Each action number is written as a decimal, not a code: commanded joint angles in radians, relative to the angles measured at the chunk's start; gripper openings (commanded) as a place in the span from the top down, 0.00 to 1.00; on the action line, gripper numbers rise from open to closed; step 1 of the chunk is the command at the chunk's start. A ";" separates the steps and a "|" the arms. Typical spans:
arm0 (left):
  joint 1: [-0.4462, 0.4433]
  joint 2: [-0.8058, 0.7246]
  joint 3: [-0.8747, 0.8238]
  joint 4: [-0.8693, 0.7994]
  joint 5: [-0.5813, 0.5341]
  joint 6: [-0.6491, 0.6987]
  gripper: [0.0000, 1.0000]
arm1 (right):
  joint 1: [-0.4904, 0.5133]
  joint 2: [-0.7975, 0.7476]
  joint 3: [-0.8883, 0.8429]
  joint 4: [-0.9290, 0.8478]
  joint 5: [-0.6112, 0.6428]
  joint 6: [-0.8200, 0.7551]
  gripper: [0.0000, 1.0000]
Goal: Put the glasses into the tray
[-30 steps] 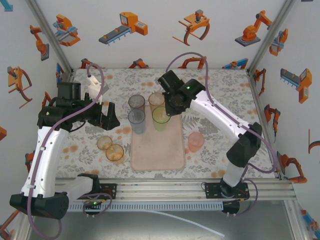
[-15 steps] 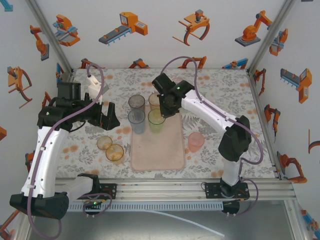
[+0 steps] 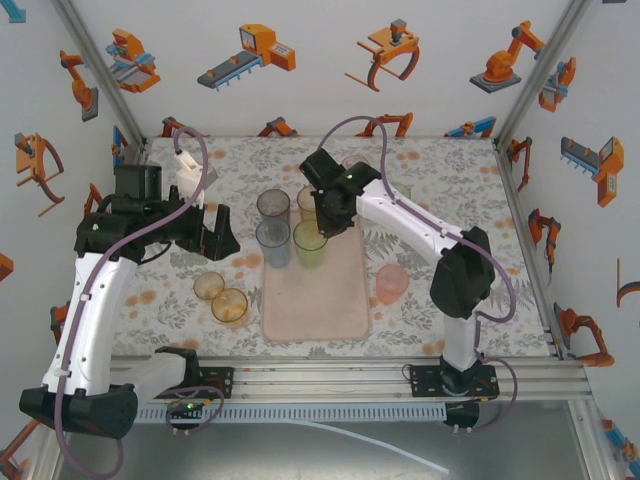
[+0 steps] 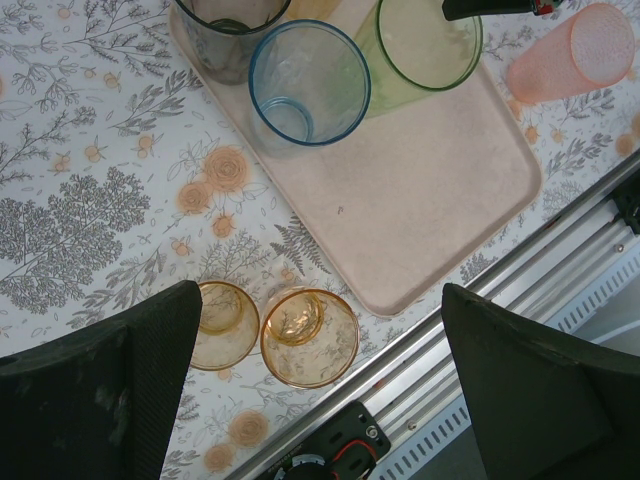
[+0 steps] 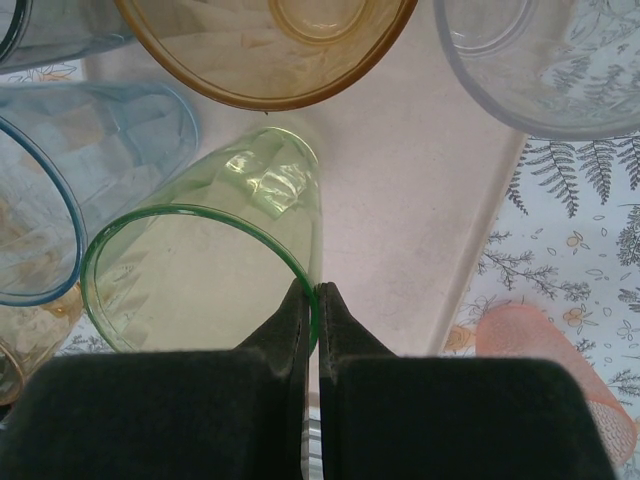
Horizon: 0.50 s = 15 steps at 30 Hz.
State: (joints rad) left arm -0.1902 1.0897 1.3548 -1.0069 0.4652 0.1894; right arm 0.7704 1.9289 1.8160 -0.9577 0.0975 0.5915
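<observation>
Tumblers [image 3: 273,243], four tinted ones, stand at the pink tray's [image 3: 320,310] far end; the right pincer [image 5: 318,300] pinches the green tumbler [image 3: 309,243] by its rim. Left to move: a pink tumbler [image 3: 391,283] toward the desk's [image 3: 450,170] right edge, and two amber tumblers [image 3: 230,305] toward its left, near the wide-open left pincer [image 4: 318,300].

Several glasses [image 3: 273,243] stand on the tray's [image 3: 320,300] far end.

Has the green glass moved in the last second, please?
Yes. The green glass, pinched at its rim by the right gripper, has shifted left over the tray, closer to the blue glass.
</observation>
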 commanded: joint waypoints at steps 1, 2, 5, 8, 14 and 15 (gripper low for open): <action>-0.004 -0.013 0.001 -0.002 0.021 0.010 0.03 | 0.006 0.025 0.034 0.007 0.005 0.010 0.96; -0.004 -0.013 -0.001 -0.001 0.021 0.011 0.03 | 0.005 0.026 0.033 0.007 0.005 0.012 0.96; -0.005 -0.014 -0.002 0.000 0.021 0.010 0.03 | 0.006 0.027 0.031 0.007 0.005 0.013 0.95; -0.005 -0.017 -0.004 -0.001 0.021 0.010 0.03 | 0.006 0.025 0.024 0.005 0.007 0.012 0.94; -0.005 -0.017 -0.006 0.001 0.022 0.009 0.03 | 0.006 0.024 0.023 0.002 0.011 0.013 0.91; -0.004 -0.018 -0.006 0.001 0.021 0.011 0.03 | 0.005 0.025 0.025 0.002 0.013 0.012 0.89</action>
State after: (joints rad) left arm -0.1902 1.0866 1.3544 -1.0065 0.4656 0.1894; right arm 0.7704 1.9575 1.8206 -0.9554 0.0978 0.5915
